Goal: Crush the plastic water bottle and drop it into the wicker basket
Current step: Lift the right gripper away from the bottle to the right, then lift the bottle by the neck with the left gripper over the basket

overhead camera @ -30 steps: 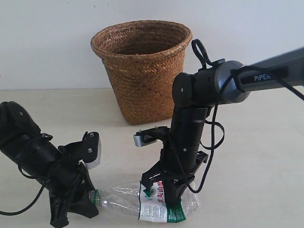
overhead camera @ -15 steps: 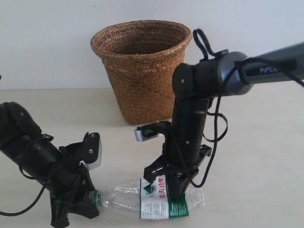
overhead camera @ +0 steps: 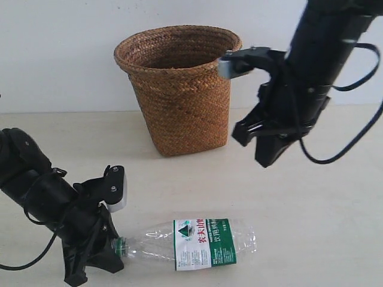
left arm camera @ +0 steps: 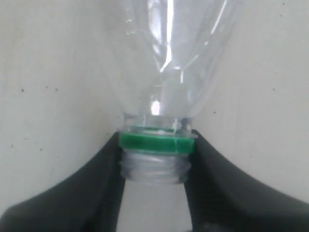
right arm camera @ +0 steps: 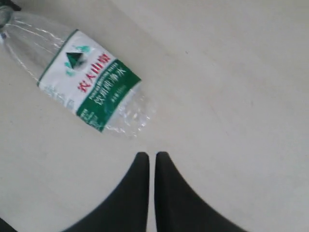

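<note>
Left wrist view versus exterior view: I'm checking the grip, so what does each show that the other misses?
Only the left wrist view shows bare neck threads under a green ring, flanked by the fingers of the left claw. Only the exterior view shows the wicker basket, the label and the right claw raised. Both show the plastic water bottle on the table, neck in that claw.
</note>
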Controlling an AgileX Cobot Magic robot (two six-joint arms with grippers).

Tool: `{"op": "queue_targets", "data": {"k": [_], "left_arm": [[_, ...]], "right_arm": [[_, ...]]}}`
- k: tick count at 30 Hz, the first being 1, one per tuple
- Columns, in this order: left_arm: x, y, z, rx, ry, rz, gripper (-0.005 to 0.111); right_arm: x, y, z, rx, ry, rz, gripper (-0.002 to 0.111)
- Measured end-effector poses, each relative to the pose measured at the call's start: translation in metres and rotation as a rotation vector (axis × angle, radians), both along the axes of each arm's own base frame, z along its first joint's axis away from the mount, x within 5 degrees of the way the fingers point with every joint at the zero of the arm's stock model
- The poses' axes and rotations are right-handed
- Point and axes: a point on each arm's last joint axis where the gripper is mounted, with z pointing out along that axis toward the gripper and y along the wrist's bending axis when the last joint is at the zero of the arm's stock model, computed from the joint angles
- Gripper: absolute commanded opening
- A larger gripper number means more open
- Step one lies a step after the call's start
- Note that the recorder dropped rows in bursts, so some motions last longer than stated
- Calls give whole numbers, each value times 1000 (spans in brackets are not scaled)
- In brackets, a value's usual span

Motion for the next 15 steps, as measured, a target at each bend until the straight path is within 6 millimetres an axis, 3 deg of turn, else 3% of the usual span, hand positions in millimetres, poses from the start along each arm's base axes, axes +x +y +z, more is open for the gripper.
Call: {"op": "queue_targets", "data": {"k": [3, 10, 15], "left_arm": [[2, -4, 5, -34, 17, 5, 4], [9, -14, 29, -130, 29, -6, 4], [9, -14, 40, -141, -5, -10, 4]], "right_arm": [[-2, -31, -9, -29, 32, -63, 0], [-7, -98, -57, -120, 150, -232, 0], [-2, -110, -68, -92, 78, -305, 0]]}}
